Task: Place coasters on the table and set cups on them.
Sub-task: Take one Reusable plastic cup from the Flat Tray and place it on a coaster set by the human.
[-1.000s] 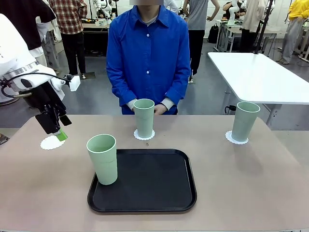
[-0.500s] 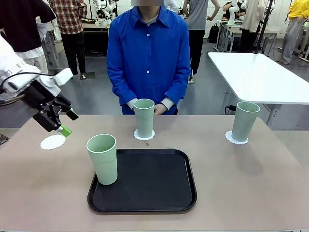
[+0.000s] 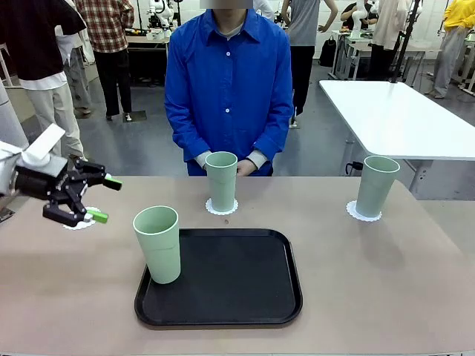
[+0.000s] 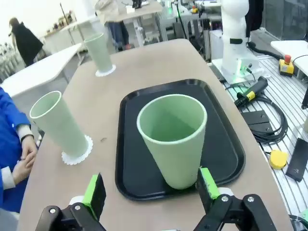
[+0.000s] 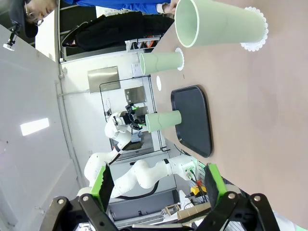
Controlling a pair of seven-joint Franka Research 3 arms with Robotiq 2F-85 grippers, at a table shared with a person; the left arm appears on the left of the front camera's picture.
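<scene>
We find the left gripper [image 3: 102, 199] wide open and empty above the table's [image 3: 386, 282] left edge, over one lacy white coaster [image 3: 76, 222]. One mint-green tumbler [image 3: 158, 244] stands at the black tray's [image 3: 230, 285] left edge (two others on far-edge coasters). The right gripper [image 5: 156, 185] is likewise open, empty.

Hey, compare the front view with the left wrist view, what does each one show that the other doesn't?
Front view alone: the person's blue shirt front, the white table behind, and the left claw from the side, open, over the empty coaster.

Left wrist view alone: inside the cup on the tray, plus cables and a yellow button on the metal platform beside the table.

Both: the black tray, that cup, and two cups on coasters, the middle cup and the far cup.
</scene>
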